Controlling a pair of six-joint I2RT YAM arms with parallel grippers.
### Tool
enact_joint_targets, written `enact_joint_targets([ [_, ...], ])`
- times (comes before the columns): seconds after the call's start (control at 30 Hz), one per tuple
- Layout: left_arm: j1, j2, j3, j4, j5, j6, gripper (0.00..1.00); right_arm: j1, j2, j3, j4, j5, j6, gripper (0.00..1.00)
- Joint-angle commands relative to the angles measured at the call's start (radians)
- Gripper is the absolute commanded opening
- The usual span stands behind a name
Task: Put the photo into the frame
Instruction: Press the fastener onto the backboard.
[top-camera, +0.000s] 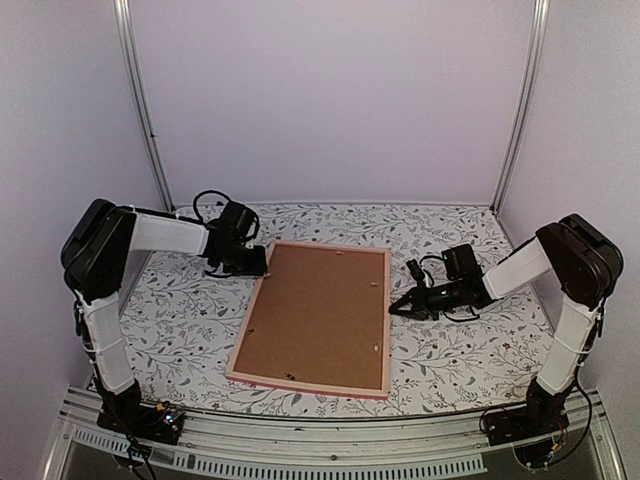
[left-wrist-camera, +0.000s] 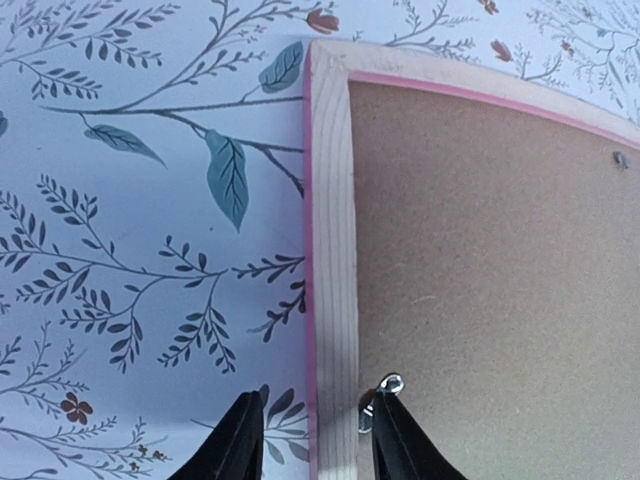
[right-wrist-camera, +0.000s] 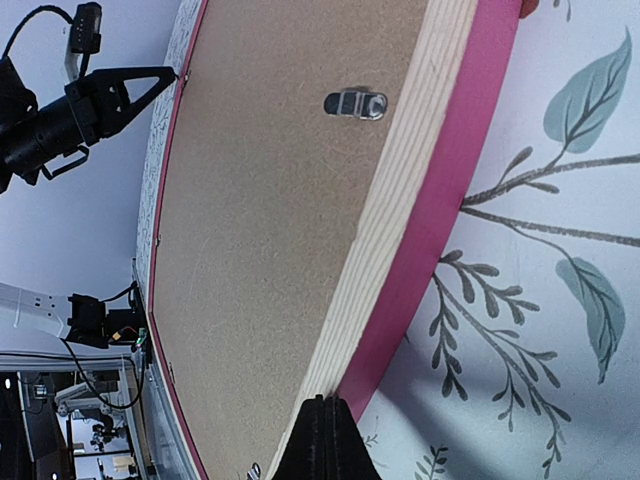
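The frame (top-camera: 305, 385) lies face down on the desk (top-camera: 190, 320), its bare wooden back and brown backing board (top-camera: 318, 315) turned up. That is the side from which a print can be loaded or locked in. The photo does not show in any view. Whether it already sits under the board or lies somewhere out of sight, I cannot tell.

The left tool (top-camera: 262, 263) hovers at the frame's far left corner. Its wrist view shows the two fingers parted on either side of the wooden rail, with a gap on both sides, so it is released and grips nothing. The inner finger sits just beside a small metal clip (left-wrist-camera: 385, 385) on the board's edge. My guess is that the clip is the reason for this position, since these tabs hold the board in.

The right tool (top-camera: 397, 307) is clenched, fingers pressed flat together with nothing between them. Its tip is right at the outer pink edge of the right rail, whether touching or just short of it is unclear. A closed tip there would serve as a stop, keeping the frame from sliding while the other arm works. Another clip (right-wrist-camera: 357, 103) shows on that side of the board.
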Motion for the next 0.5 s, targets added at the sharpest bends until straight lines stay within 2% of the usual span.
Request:
enact_joint_targets([
  [0.0, 0.018, 0.019, 0.043, -0.010, -0.002, -0.025, 0.40, -0.026, 0.060, -0.046, -0.191, 0.165, -0.021, 0.00],
  [0.47, 0.007, 0.118, 0.152, -0.109, -0.059, 0.044, 0.40, -0.025, 0.060, -0.055, -0.187, 0.164, -0.017, 0.00],
])
